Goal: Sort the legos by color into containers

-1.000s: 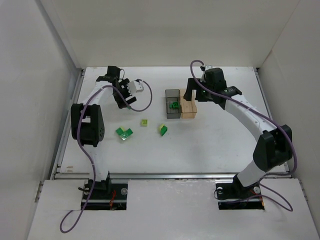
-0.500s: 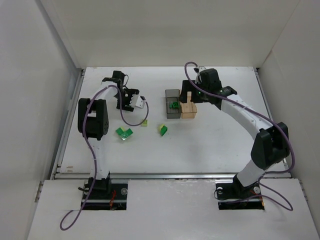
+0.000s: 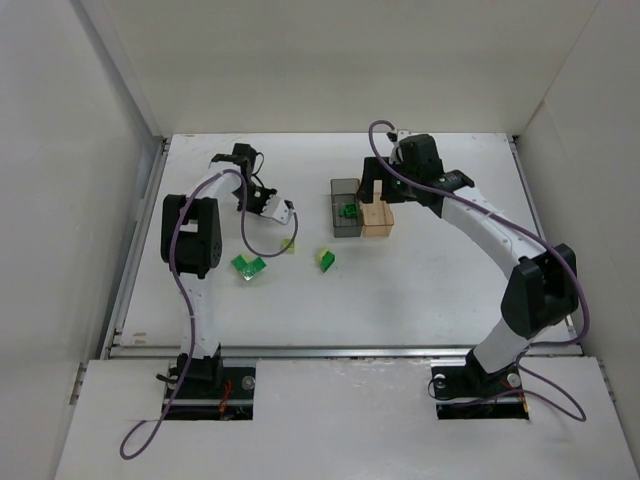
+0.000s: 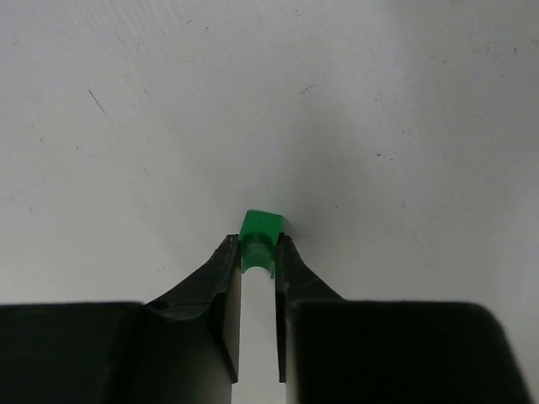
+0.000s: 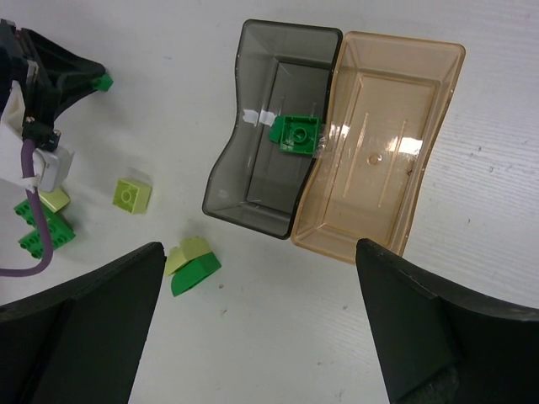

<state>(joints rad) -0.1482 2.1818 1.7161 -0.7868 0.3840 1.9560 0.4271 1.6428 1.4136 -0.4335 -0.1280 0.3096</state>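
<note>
Left gripper (image 4: 257, 252) clamps green brick (image 4: 260, 225) | right gripper (image 5: 259, 251) spread, empty | grey box (image 5: 261, 105) holds 2 legos (image 5: 295, 133), orange box (image 5: 379, 126) 0 | loose bricks (image 5: 132, 195) unsorted

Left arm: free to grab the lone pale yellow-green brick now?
Probably not yet: the left hand is shut on a dark green brick. The pale yellow-green brick lies uncovered nearby.
</note>
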